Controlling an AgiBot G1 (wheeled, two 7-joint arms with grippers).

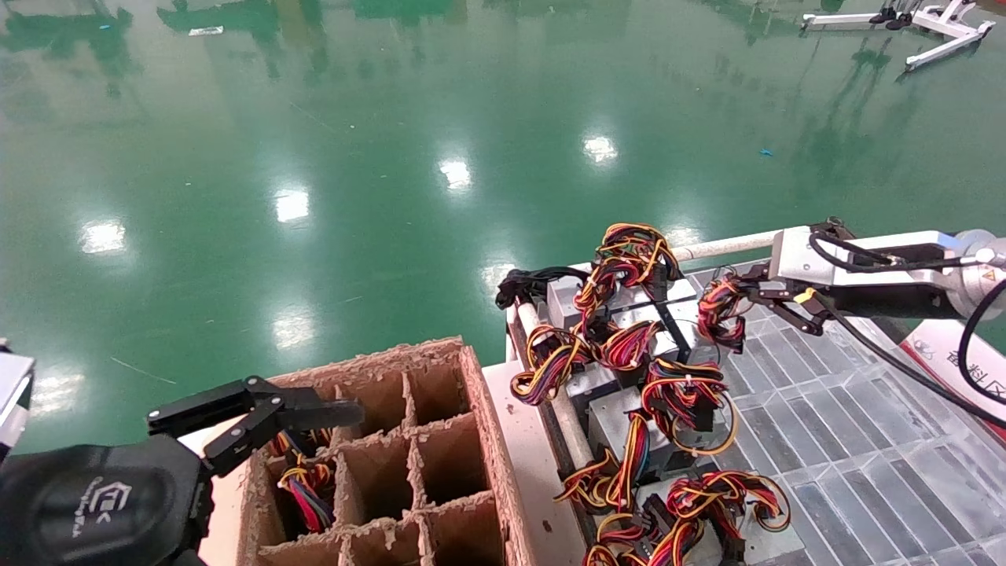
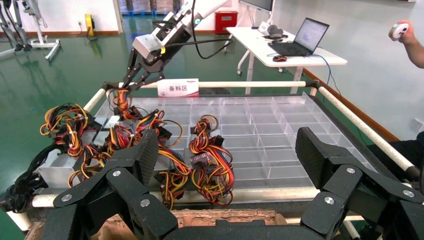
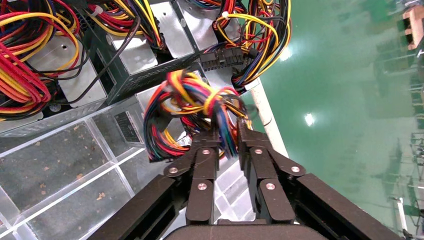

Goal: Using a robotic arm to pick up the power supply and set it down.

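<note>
My right arm, the robotic arm with a silver wrist block [image 1: 809, 255], reaches over the far end of the rack. Its gripper [image 1: 740, 299] [image 3: 228, 131] is shut on the looped red, yellow and blue wire bundle [image 3: 192, 107] [image 1: 719, 310] of one power supply. That unit's silver box [image 3: 150, 95] shows just under the bundle, among several similar ones [image 1: 629, 424]. In the left wrist view the same gripper [image 2: 122, 90] pinches wires at the rack's far corner. My left gripper [image 1: 330, 405] [image 2: 227, 150] hangs open and empty over the cardboard box.
A divided cardboard box [image 1: 471, 409] stands at the lower left, with wire bundles [image 1: 306, 479] in two cells. A clear compartment tray [image 1: 864, 440] fills the rack, edged by white pipe rails [image 1: 723, 245]. Beyond it are a desk with a laptop [image 2: 305, 35] and a person's hand [image 2: 405, 32].
</note>
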